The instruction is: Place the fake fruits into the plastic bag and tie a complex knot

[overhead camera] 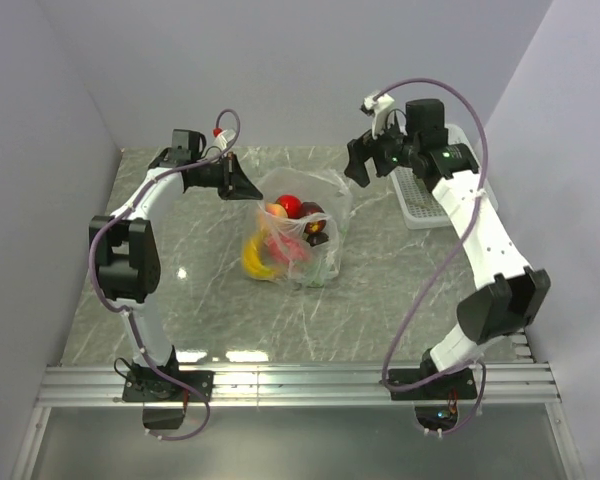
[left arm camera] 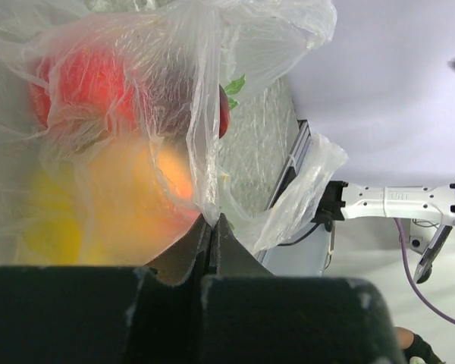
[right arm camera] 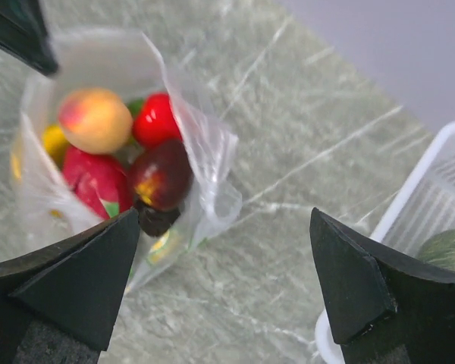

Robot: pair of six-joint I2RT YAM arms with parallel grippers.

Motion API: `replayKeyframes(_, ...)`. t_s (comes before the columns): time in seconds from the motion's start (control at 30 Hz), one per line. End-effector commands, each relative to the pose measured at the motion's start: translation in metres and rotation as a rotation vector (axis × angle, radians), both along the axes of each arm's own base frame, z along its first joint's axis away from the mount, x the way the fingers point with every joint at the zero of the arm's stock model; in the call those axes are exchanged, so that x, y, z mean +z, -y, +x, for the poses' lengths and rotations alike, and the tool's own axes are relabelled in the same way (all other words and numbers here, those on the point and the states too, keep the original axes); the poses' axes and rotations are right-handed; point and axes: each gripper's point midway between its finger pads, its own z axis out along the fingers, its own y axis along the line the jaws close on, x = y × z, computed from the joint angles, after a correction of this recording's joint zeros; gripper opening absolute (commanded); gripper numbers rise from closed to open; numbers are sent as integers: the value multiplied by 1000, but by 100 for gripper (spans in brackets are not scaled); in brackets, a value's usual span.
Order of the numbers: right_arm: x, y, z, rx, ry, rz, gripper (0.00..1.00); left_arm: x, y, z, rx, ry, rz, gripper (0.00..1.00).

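The left gripper (overhead camera: 242,187) is closed on one fold at the rim of the thin, transparent, crinkly plastic bag (overhead camera: 332,205), which stands in the middle of the grey-green marbled table (overhead camera: 210,300), between the two arms. This pinch takes only a little of the slippery film, so I think the film can slide out if the arm pulls. Then the mouth would fall shut or the bag would tip. Inside lie smooth, rounded plastic fruits: a glossy red ball (right arm camera: 158,120), an orange-yellow peach-like piece (right arm camera: 95,120), a magenta-red piece (right arm camera: 91,182), a dark red plum-shaped piece (right arm camera: 161,176) and a yellow banana shape (overhead camera: 255,258). Such shapes would roll away easily from a tipped bag. The right gripper (right arm camera: 226,220) hangs with its fingers wide apart and holds nothing, between the bag and the white lattice basket (right arm camera: 440,189). The dull green round melon (right arm camera: 449,249) lies in that basket, not yet in the bag. Being round and hard, it may slip from two flat fingers.
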Motion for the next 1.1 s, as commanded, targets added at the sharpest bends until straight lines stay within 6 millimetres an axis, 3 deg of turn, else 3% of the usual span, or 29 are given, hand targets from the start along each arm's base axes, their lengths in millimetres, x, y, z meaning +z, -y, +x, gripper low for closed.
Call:
replayKeyframes(0.0, -50, -2, 1, 44, -140, -11, 99, 10, -2, 10, -4, 67, 5, 0)
replayKeyframes(0.13, -81, -13, 10, 85, -201, 10, 96, 7, -2, 10, -4, 64, 9, 0)
replayKeyframes(0.27, -100, -21, 15, 107, -254, 32, 89, 8, -3, 10, -6, 67, 19, 1)
replayKeyframes(0.47, -116, -28, 5, 155, -305, 51, 65, 7, -4, 13, -5, 71, 22, 1)
replayKeyframes(0.57, -122, -31, -4, 189, -335, 61, 36, 8, -3, 15, 4, 76, 21, 1)
replayKeyframes(0.6, -122, -33, -7, 196, -349, 65, 4, 9, -3, 16, 7, 77, 20, 2)
replayKeyframes(0.63, -114, -34, -9, 200, -340, 81, 0, 10, -4, 16, 8, 81, 20, 4)
replayKeyframes(0.73, -80, -41, -22, 227, -307, 162, 0, 21, -7, 17, 14, 132, 39, 18)
replayKeyframes(0.83, -51, -46, -32, 221, -282, 240, 0, 46, -11, 12, 14, 222, 69, 41)
replayKeyframes(0.9, -44, -49, -40, 220, -310, 283, 0, 55, -16, 11, 29, 263, 115, 55)
replayKeyframes(0.97, -42, -51, -44, 216, -336, 310, 0, 74, -19, 4, 35, 326, 128, 56)
replayKeyframes(1.03, -41, -52, -50, 221, -347, 327, 0, 80, -22, -2, 60, 366, 135, 61)
replayKeyframes(1.07, -46, -51, -54, 210, -378, 346, 0, 99, -23, -15, 69, 417, 128, 64)
